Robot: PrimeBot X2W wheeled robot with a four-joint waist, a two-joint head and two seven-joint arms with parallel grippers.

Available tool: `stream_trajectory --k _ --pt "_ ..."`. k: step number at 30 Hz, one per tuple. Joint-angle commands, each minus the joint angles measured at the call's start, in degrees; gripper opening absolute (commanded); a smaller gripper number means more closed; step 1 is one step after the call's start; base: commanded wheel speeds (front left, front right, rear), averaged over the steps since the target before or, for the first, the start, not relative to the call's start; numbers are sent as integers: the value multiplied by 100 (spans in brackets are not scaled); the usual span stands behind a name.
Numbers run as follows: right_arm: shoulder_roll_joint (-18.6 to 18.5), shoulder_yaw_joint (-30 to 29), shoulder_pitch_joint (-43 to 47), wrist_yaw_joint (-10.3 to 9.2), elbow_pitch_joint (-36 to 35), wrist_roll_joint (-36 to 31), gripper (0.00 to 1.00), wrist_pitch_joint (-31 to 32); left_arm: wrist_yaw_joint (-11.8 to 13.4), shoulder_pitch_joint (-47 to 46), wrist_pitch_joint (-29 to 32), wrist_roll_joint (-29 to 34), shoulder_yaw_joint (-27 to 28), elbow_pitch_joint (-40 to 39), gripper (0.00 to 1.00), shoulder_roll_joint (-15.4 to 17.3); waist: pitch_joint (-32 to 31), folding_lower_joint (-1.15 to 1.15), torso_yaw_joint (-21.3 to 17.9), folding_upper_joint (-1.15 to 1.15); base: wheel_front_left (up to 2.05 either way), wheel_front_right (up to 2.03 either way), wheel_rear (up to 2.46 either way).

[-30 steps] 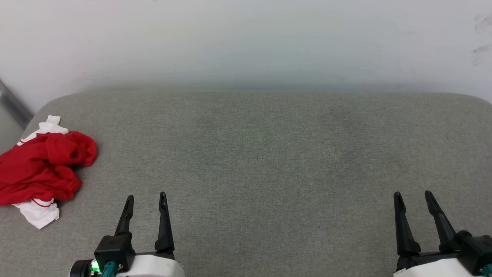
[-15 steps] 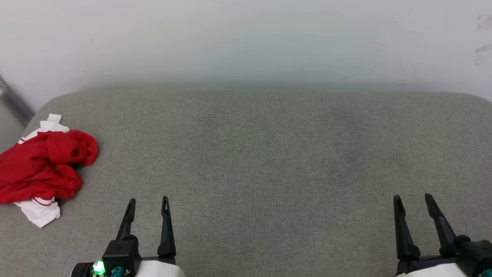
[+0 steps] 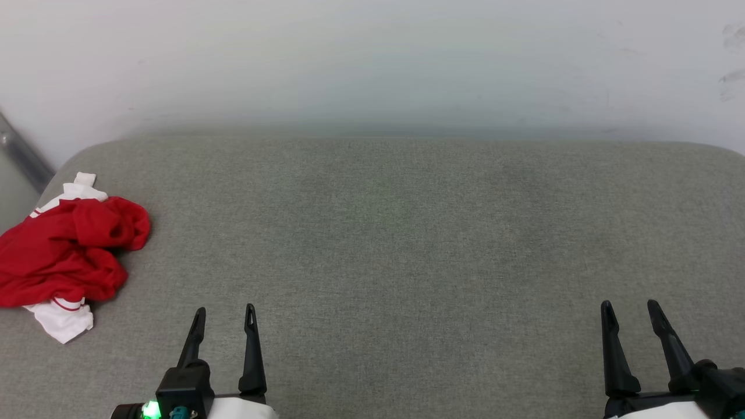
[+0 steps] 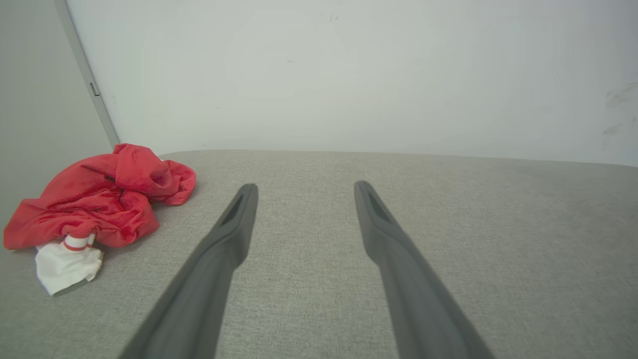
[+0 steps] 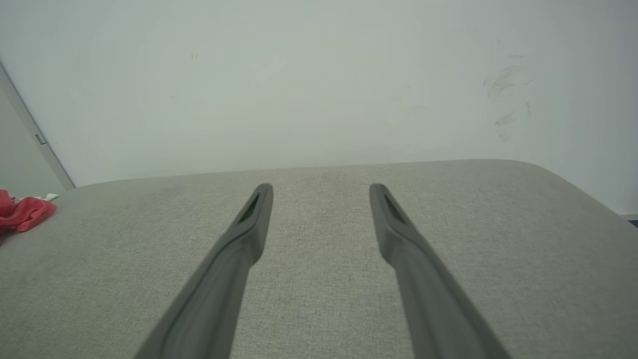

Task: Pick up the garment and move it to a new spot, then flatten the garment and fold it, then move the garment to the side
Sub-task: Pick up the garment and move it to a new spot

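Note:
The garment (image 3: 64, 256) lies crumpled in a red heap with white sleeve parts at the far left edge of the grey padded surface (image 3: 396, 244). The left wrist view has the garment (image 4: 99, 204) at its left, and the right wrist view catches a corner of the garment (image 5: 22, 213) at its left edge. My left gripper (image 3: 224, 311) stands open near the front edge, to the right of the garment and apart from it, nothing between its fingers. My right gripper (image 3: 630, 307) is open at the front right, far from the garment.
A white wall (image 3: 372, 64) rises behind the grey surface. A grey metal strip (image 3: 23, 160) runs down the wall at the far left, beside the garment. The surface's rounded corners show at the back left and back right.
Both grippers have drawn back slightly toward the bottom of the head view. The picture has shifted a little. The garment has not moved.

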Motion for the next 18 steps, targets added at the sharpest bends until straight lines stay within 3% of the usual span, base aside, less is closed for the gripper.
stream_trajectory --k 1,9,18 --pt "7 1 66 -2 -5 5 100 -12 15 50 -16 -13 9 13 100 8 0 0 5 0 0 0 0" --pt "7 65 107 -2 -83 -88 100 -12 71 -34 -16 -16 35 -21 100 9 18 0 237 0 0 0 0" --pt "6 97 140 -2 -184 -223 100 -11 98 -116 -16 -53 117 -32 100 7 94 0 817 0 0 0 0"
